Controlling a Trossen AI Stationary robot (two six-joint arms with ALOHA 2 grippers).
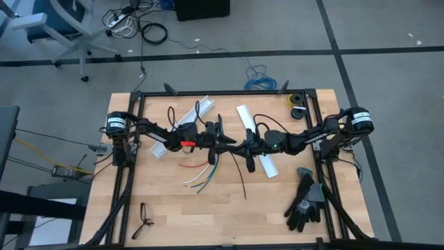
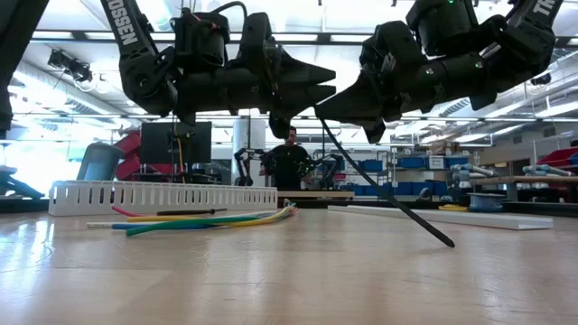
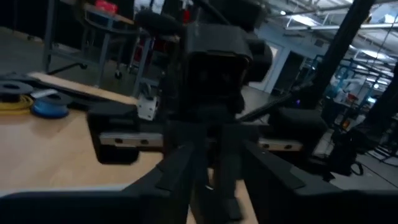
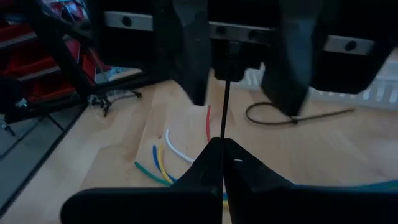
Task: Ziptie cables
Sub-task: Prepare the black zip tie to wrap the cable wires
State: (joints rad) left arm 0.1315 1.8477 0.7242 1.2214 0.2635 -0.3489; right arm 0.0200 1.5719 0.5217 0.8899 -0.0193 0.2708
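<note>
The cables, loose coloured wires, lie flat on the wooden table and show again in the low view and the right wrist view. Above the middle of the table my two grippers meet tip to tip. My right gripper is shut on a thin black ziptie. My left gripper faces it, open. Its fingers stand on either side of the ziptie's short forward stretch, apart from it. My right gripper pinches the black ziptie between its two shut fingers, at their free ends. The fingers come level from the table's right. A short stretch runs on toward the left gripper. The long tail slants down, its free end on the table.
A white slotted channel and a smooth white strip lie on the far half. A looped black ziptie lies by one. Wire spools sit at the far right, black gloves at the near right, and a small black loop at the near left.
</note>
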